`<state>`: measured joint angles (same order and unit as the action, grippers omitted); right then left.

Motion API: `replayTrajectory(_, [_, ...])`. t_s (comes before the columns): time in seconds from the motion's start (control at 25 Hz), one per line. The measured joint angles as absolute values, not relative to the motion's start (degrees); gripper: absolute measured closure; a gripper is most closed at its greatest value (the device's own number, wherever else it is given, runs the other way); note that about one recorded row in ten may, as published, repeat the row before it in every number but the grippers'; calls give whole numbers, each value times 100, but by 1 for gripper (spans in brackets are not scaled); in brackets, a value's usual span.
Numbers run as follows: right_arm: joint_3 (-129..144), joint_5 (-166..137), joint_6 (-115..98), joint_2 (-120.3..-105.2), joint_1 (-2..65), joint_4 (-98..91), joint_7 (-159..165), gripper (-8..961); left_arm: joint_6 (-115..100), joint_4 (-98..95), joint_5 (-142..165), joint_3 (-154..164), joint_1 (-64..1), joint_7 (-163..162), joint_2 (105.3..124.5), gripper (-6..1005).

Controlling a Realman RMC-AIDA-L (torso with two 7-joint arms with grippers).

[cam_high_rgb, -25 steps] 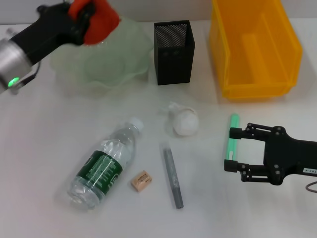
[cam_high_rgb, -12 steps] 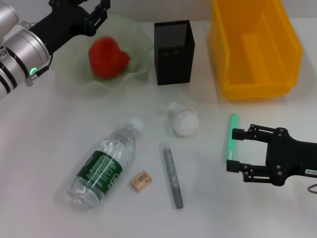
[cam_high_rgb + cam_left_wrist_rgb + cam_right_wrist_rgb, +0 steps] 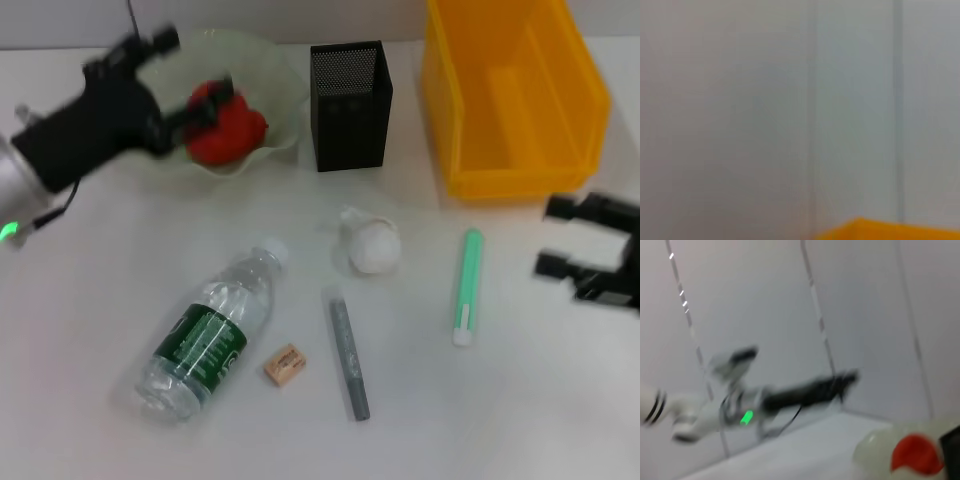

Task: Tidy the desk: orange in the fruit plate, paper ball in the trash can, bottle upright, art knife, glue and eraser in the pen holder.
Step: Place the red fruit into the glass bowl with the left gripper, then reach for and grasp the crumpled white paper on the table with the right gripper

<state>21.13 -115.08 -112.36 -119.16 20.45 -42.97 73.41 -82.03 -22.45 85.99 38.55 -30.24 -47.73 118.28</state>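
The orange [image 3: 228, 128] lies in the pale green fruit plate [image 3: 272, 75] at the back left. My left gripper [image 3: 200, 64] is open just over the plate's left side, apart from the orange. My right gripper [image 3: 553, 236] is open and empty at the right edge, right of the green glue stick [image 3: 466, 286]. The bottle [image 3: 210, 335] lies on its side at the front left. The paper ball [image 3: 372, 243], the grey art knife [image 3: 349, 352] and the eraser [image 3: 285, 364] lie on the table. The black mesh pen holder [image 3: 351, 90] stands at the back.
The yellow bin [image 3: 510, 90] stands at the back right; its edge shows in the left wrist view [image 3: 890, 231]. The right wrist view shows the left arm [image 3: 795, 392] far off, the orange [image 3: 917, 455] and the plate [image 3: 872, 450].
My left gripper let the orange go into the plate and drew back toward the left. My right gripper pulled away to the right, off the glue stick, which stays on the table.
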Motion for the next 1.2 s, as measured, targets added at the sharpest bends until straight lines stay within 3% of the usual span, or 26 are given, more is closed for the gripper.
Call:
replayTrajectory(0.24, [2769,-11178,-11265,-11936,2120,-6583,9693,191,-8429,-3092,8591,4905,-2012,-4946,11834,135])
replayTrajectory(0.4, [4499,-11960,-10624,-11909,2451,-8565,11302,192,-8531,-3096,8578,4832,-1828,-4971,11836,135])
replayTrajectory(0.52, [5038,-12444,-10493,-11899,2841,-8809,11679,193,-8514,-3082,8577,4832,-1818,-4971,11837,135])
replayTrajectory(0.6, [5585,-13221,-10338,-11919,3580,-8564,12170,193,-8499,-3072,8574,4837,-1813,-4973,11843,135])
replayTrajectory(0.8, [6554,-13946,-9502,-11927,4368,-7741,13262,238,-8487,-3067,8566,4812,-1810,-4974,11834,135])
replayTrajectory(0.92, [6951,-14128,-9188,-11934,4531,-7483,13507,166,-8486,-3065,8564,4796,-1809,-4974,11832,135])
replayTrajectory(1.2, [8114,-14313,-7951,-11946,4715,-6491,14213,166,-8482,-3056,8560,4780,-1775,-4975,11833,136])
